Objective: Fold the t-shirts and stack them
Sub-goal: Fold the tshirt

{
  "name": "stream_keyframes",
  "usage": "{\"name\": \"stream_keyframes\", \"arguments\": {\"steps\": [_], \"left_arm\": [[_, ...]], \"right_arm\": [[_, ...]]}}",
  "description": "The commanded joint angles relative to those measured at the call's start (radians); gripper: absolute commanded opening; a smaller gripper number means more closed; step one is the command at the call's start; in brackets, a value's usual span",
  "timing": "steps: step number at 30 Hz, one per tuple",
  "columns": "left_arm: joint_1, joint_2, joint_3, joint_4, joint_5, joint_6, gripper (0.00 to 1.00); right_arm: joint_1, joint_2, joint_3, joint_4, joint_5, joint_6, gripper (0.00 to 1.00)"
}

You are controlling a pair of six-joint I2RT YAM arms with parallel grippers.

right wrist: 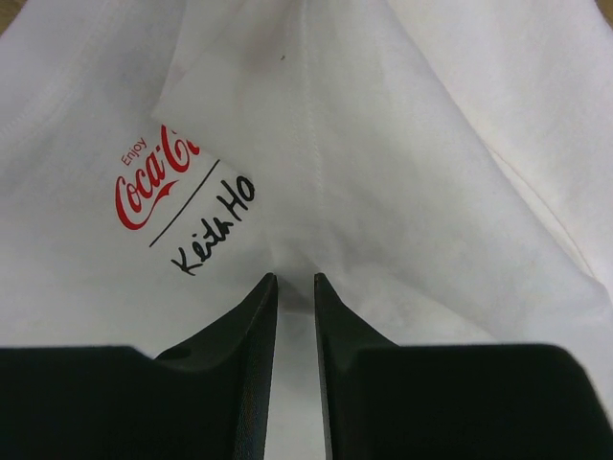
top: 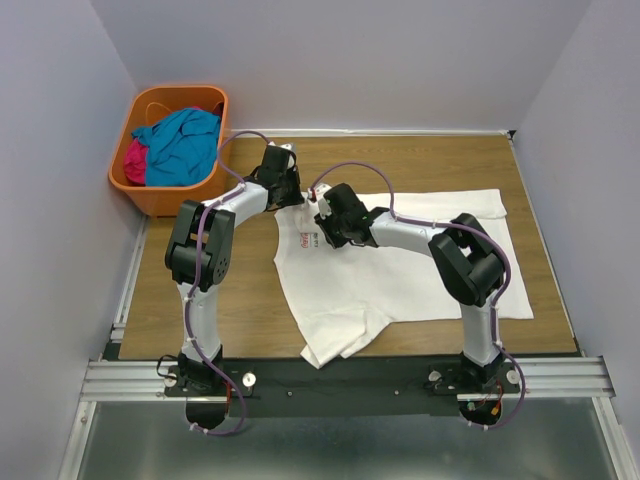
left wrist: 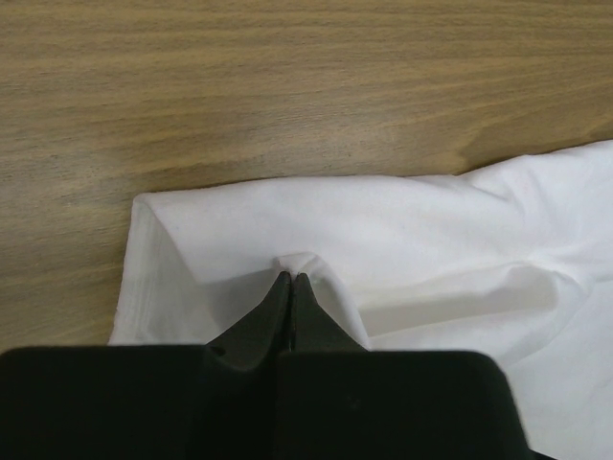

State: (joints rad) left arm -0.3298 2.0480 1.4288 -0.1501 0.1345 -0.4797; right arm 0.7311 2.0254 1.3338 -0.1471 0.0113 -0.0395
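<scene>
White t-shirt (top: 420,275) lay spread on the counter (top: 240,300), its first fold seemingly in hand. The left claw (left wrist: 290,280) was clenched on its edge. The right claw (right wrist: 295,280) sat nearly closed at a gather, grip uncertain. Next probably meant lifting both points together across.

Three soft cloth t-shirts are lying in view, one white tee with red lettering (top: 400,270), one teal-blue tee (top: 188,142) and one magenta tee (top: 134,160), alongside one orange plastic basket (top: 160,202), one wooden table (top: 250,300) and two robot arms, left arm (top: 205,250) and right arm (top: 468,265).
</scene>
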Motion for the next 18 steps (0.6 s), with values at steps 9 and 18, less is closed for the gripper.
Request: {"name": "stream_keyframes", "arguments": {"steps": [9,18], "left_arm": [[-0.005,0.011,0.019,0.017,-0.007,0.006,0.0],[-0.005,0.009,0.021,0.012,-0.009,0.007,0.0]], "right_arm": [[0.004,0.012,-0.033,-0.017,-0.016,-0.014,0.29],[0.004,0.015,-0.027,-0.019,0.065,-0.025,0.07]]}}
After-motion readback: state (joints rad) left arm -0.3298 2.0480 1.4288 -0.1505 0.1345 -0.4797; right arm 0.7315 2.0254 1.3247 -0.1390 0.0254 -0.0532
